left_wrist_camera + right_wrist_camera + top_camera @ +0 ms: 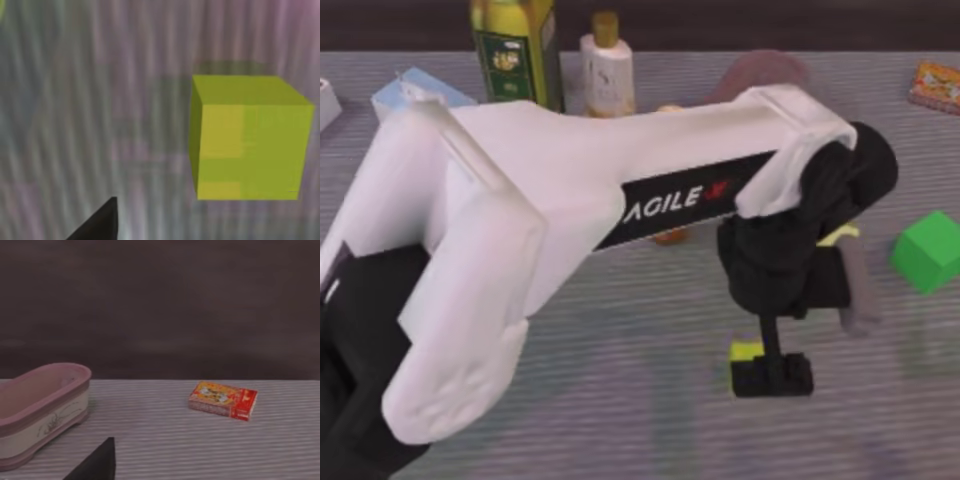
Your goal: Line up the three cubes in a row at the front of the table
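Note:
The small yellow-green cube (745, 352) rests on the table (620, 400) near the front, just left of my left gripper (770, 378). That gripper is open and hangs low beside the cube. The left wrist view shows the same cube (250, 140) lying apart from one dark fingertip (102, 222). The bright green cube (927, 250) sits at the right edge. Only a sliver of the pale yellow cube (840, 236) shows behind my left wrist. My right arm is out of the top view, and one of its fingertips (100, 462) hovers over bare cloth.
Along the back stand a green oil bottle (515, 50), a white bottle (607, 70), a light blue tissue box (415, 92) and a pink tub (40, 405). A red box (935, 85) lies at the back right. My left arm covers the table's middle.

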